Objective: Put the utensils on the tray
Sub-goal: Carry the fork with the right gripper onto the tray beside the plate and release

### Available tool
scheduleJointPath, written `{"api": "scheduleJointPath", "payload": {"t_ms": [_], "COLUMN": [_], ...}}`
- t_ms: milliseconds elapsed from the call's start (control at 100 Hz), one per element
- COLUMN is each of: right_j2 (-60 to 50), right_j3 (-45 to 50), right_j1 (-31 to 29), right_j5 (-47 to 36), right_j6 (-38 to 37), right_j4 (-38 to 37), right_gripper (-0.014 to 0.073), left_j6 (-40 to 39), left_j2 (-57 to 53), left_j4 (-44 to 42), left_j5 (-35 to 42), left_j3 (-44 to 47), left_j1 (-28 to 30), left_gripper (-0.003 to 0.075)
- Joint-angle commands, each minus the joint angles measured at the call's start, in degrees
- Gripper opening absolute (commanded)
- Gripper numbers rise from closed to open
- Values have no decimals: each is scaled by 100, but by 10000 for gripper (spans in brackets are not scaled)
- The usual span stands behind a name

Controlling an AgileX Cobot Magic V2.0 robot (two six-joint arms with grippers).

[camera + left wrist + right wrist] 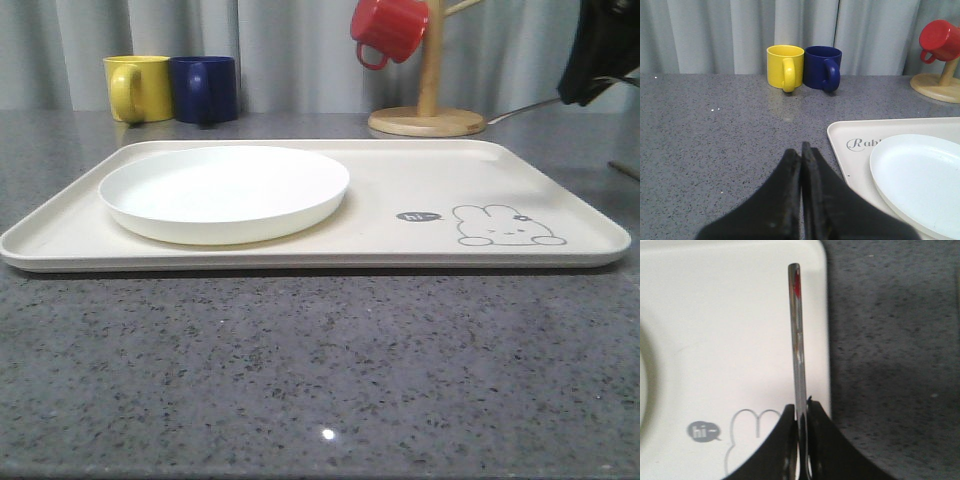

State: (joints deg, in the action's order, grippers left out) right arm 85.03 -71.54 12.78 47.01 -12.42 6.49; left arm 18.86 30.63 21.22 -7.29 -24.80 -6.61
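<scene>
The cream tray [400, 180] with the rabbit drawing lies across the middle of the table. My right gripper [801, 407] is shut on a slim shiny silver utensil [797, 330], seen edge-on, so its kind is unclear. It is held above the tray's [715, 315] right edge near the rabbit. In the front view the right gripper [590, 70] hangs high at the far right, the utensil [525, 107] sticking out leftward. My left gripper [801, 150] is shut with nothing in it, over bare table left of the tray [840, 135].
A round white plate [225, 190] sits on the tray's left half. Behind the tray stand a yellow mug [140, 88] and a blue mug [205, 88]. A wooden mug stand [428, 120] holds a red mug [388, 28]. A slim dark object [625, 170] lies at the right edge.
</scene>
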Motion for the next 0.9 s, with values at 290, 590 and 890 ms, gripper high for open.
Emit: {"api": "scheduleJointPath", "payload": {"t_ms": [290,590,890], "right_j2": [114,554,862], "right_j3": [-176,-170,-170], "right_j1": [1304,1983,2209], "right_j5": [-933,-1012,-1065], "right_j6": [-1861,-3245,-3505], "right_j4": [-943,-2092,-2105], "right_gripper": [55,55,55], "left_j6": [-2,-2,-2], "left_j2": [17,17,17], "left_j4": [63,63,63], "left_j5": [470,470,470], "left_j3": [-148,-148,-148], "left_j1": [3,3,3], "left_gripper": [-18,-18,-18]}}
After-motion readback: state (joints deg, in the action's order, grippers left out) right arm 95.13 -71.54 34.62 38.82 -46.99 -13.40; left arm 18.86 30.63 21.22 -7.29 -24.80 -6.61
